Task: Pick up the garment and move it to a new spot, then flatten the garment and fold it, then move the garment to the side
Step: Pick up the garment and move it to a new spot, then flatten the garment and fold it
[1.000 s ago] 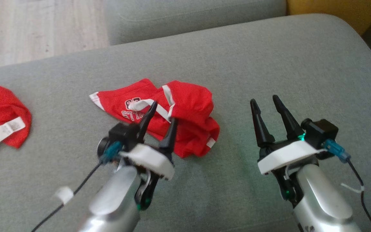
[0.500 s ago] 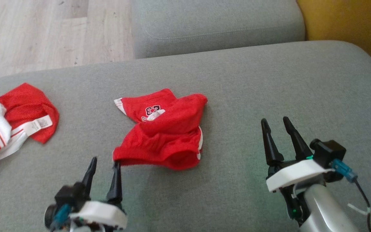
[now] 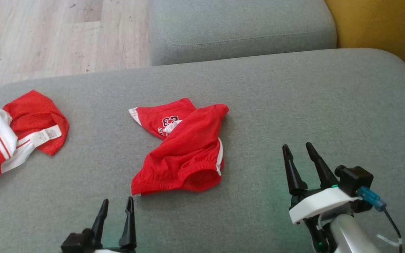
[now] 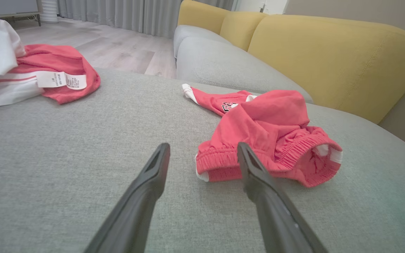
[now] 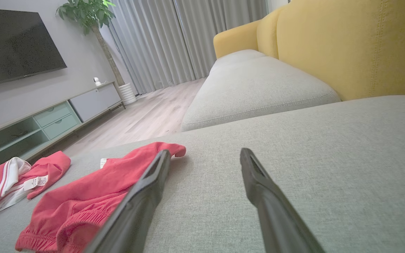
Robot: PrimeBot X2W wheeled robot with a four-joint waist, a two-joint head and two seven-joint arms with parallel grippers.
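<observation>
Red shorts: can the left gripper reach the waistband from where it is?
Probably yes. The left gripper is open, the waistband lies just ahead of its fingertips, nothing between.

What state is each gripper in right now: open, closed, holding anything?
Left gripper: open, holding nothing, tips close by the red shorts.
Right gripper: open, holding nothing, above the grey cushion.

The garment is red with white trim and a black-and-white number, on a grey cushion. At left, a second garment is red with white stripes; the backrest is yellow.
</observation>
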